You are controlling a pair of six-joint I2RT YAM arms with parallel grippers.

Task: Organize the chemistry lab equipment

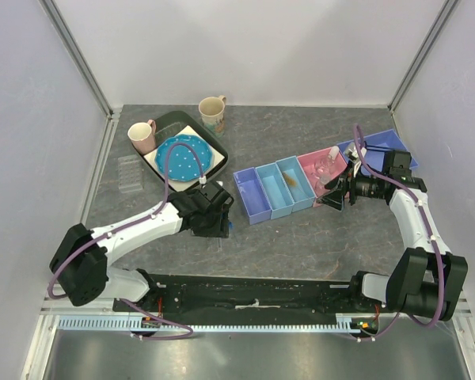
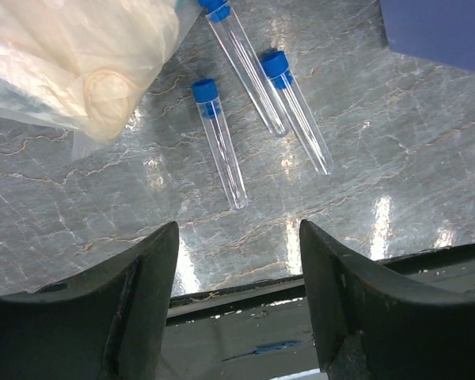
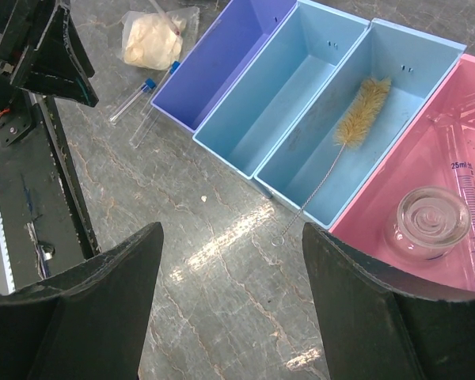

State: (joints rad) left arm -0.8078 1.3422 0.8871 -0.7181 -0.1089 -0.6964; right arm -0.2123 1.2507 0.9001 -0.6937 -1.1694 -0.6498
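Three clear test tubes with blue caps (image 2: pixel 222 142) lie on the grey table just beyond my left gripper (image 2: pixel 237 226), which is open and empty above them. A plastic bag of cream gloves (image 2: pixel 71 55) lies to their left. In the top view the left gripper (image 1: pixel 222 218) sits left of the purple bin (image 1: pixel 239 194). My right gripper (image 3: pixel 232 229) is open and empty over bare table in front of the bins. A bristle brush (image 3: pixel 362 111) lies in the second light blue bin (image 3: pixel 324 174), its wire handle over the rim. The pink bin (image 3: pixel 380 207) holds glassware (image 3: pixel 427 222).
An empty light blue bin (image 1: pixel 273 190) stands between the purple and the brush bin, and a dark blue bin (image 1: pixel 388 146) at the far right. A black tray (image 1: pixel 222 149) with a blue dotted plate, two mugs (image 1: pixel 142 136) and a clear rack (image 1: pixel 131 172) are at the back left.
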